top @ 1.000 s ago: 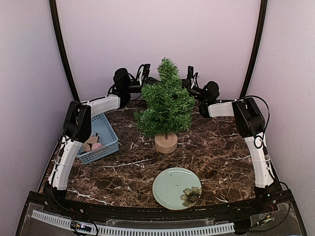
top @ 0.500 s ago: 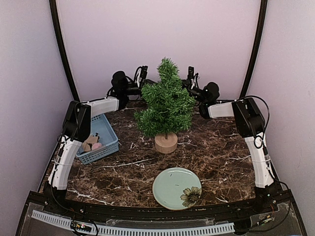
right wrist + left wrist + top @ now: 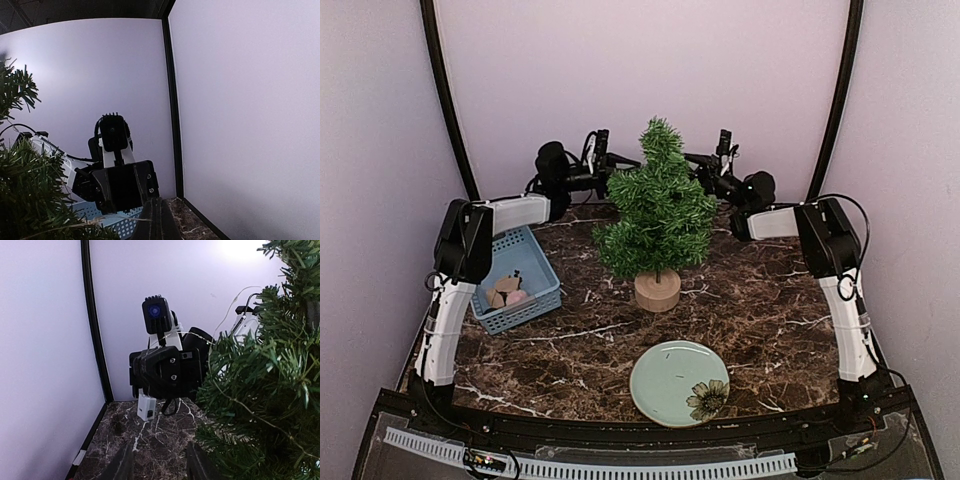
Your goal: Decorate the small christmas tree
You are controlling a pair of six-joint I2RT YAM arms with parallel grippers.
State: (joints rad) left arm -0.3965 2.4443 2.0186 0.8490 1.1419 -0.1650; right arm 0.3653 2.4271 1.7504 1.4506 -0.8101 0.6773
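Top external view: nearest the arm bases lies the green plate (image 3: 665,390), and past it the small christmas tree (image 3: 658,215) stands upright on its stump mid-table, with the blue basket (image 3: 528,262) to its left. Behind its upper branches both arms have drawn outward since a second ago. The left gripper (image 3: 159,466) has parted to a moderate gap and holds nothing, so it likely just released a strand. A thin wire (image 3: 250,410) crosses the needles, perhaps a light string. The right gripper (image 3: 156,220) is pinched closed; whether it grips that wire I cannot tell.
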